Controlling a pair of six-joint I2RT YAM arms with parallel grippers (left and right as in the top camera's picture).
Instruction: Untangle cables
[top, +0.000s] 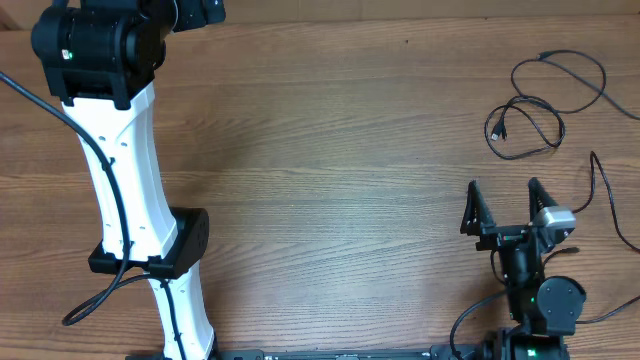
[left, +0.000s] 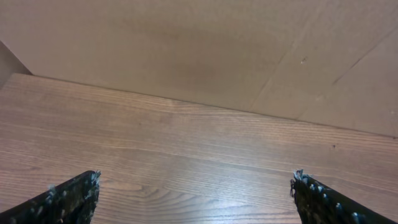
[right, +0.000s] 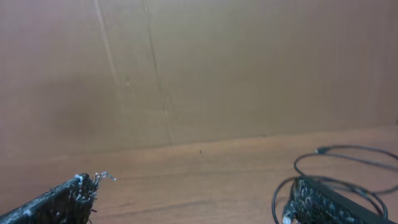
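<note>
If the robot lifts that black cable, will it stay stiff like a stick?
Probably floppy: the cable lies in loose curvy loops, so it should droop. It's thin, so likely light. Pushed, it would probably bend, not roll.

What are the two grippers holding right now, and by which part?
Nothing is held. The left gripper and the right gripper are both open and empty; the thin black looped cables lie on the brown wooden table ahead of the right gripper.

No text, label, brand, number or sign is legible in any view.
</note>
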